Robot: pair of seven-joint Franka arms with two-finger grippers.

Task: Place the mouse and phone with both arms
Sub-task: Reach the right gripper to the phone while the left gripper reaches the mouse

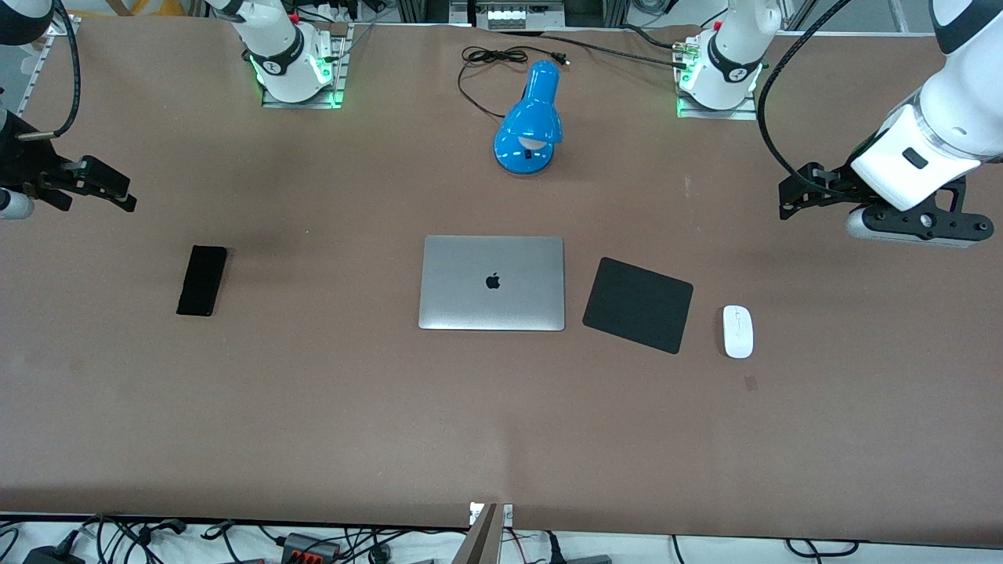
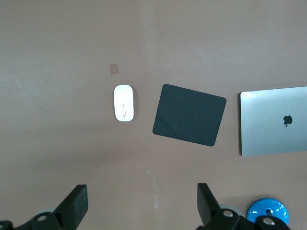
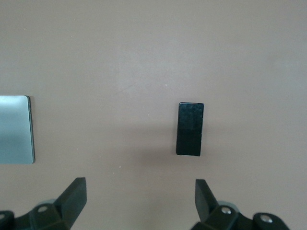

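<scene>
The right gripper (image 1: 117, 196) hangs wide open and empty over the table's right-arm end, and the slim black rectangular phone (image 1: 202, 280) lies flat nearer the front camera, long axis running near-to-far. Toward the left arm's end, the small white oval mouse (image 1: 737, 331) rests just beside the matte black mouse pad (image 1: 639, 304), also lengthwise near-to-far. The left gripper (image 1: 791, 200) is spread wide and empty over bare table; each arm is nearest its own object.

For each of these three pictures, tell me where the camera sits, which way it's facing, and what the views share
Front view: high across the table, facing both bases; left claw, right claw hang open.
Left wrist view: looks down past its fingers at mouse, mouse pad, laptop.
Right wrist view: looks down past its fingers at phone.
Shared: the laptop shows in all three.
</scene>
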